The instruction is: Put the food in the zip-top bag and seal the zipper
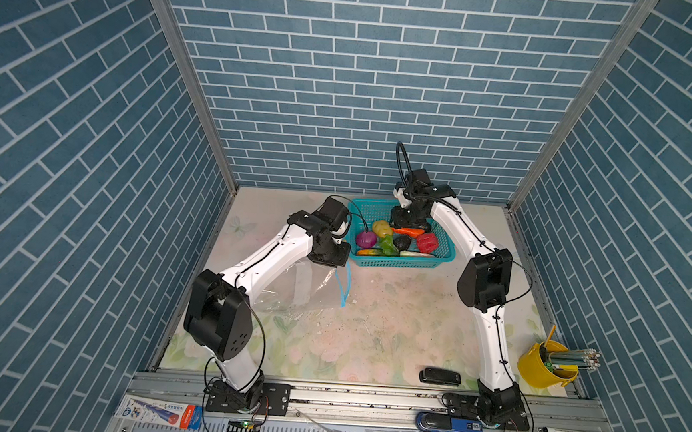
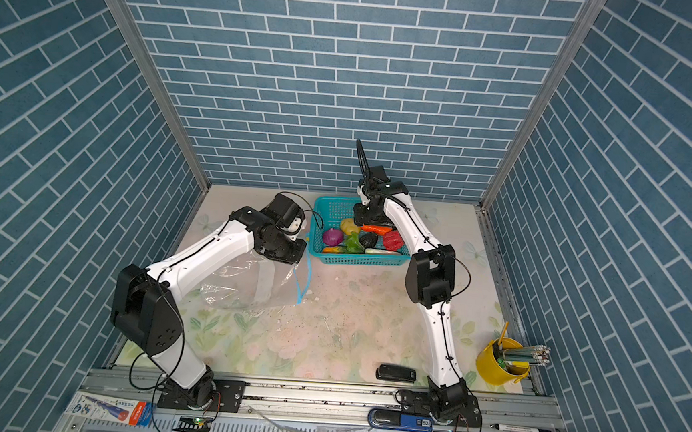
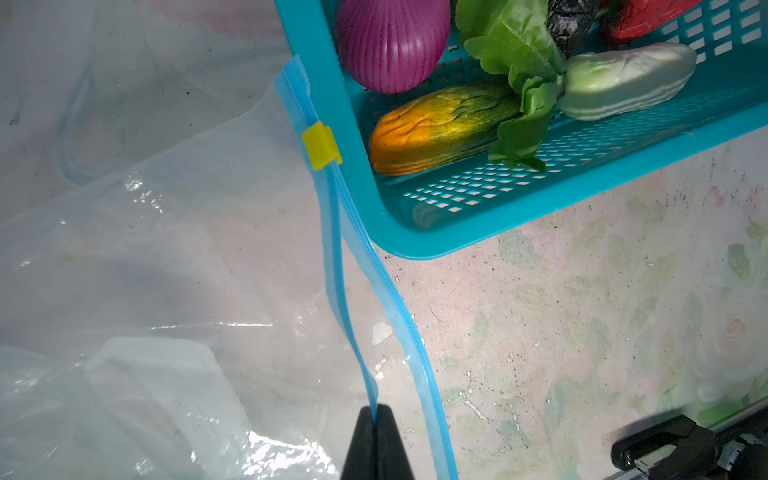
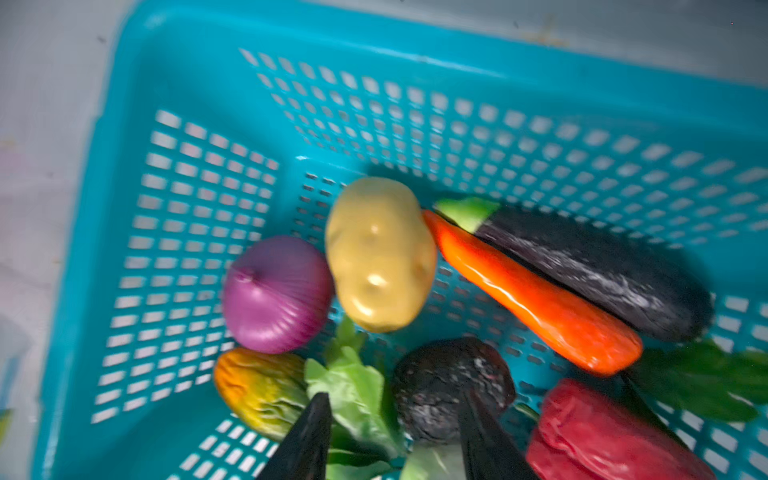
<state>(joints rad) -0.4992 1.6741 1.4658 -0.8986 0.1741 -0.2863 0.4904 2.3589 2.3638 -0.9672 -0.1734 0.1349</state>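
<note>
Beside the teal basket, on the left arm's side of it, the zip-top bag lies crinkled on the bench. All the food sits inside the basket.

Only the left wrist view shows the zipper parted below its yellow slider tab, which is just beside the basket's rim. It also shows the left pincer clamped on one blue lip of the zipper.

Only the right wrist view shows the long eggplant lying against the carrot; the arm covers it in both top views. Near them are the potato, purple onion, leafy greens and red piece. The right pincer hangs over these, fingers apart, gripping nothing.

The bench has a faded floral cover speckled with dirt. Well apart from the basket stands a yellow bucket of pencils. Blue brick-patterned walls close in three sides.
</note>
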